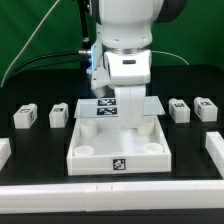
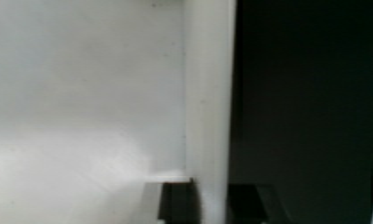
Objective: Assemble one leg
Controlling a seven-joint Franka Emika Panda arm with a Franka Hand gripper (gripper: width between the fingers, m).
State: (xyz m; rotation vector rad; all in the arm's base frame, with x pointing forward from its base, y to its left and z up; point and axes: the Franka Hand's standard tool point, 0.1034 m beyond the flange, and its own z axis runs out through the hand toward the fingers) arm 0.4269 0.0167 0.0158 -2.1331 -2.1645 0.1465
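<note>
Four small white legs with tags stand in a row: two on the exterior view's left (image 1: 24, 117) (image 1: 58, 114) and two on its right (image 1: 180, 110) (image 1: 205, 108). The large white square panel (image 1: 88, 150) lies in the middle. My gripper (image 1: 122, 110) is down at the panel's far rim, well away from every leg. In the wrist view my gripper (image 2: 215, 205) has one dark finger (image 2: 179, 205) on each side of the panel's raised rim (image 2: 211, 100). The rim fills the gap between them. No leg shows in the wrist view.
The marker board (image 1: 150, 106) lies flat just behind the panel, partly hidden by my arm. Long white bars lie at the exterior view's left edge (image 1: 4, 152), its right edge (image 1: 214, 150) and along the front (image 1: 110, 196).
</note>
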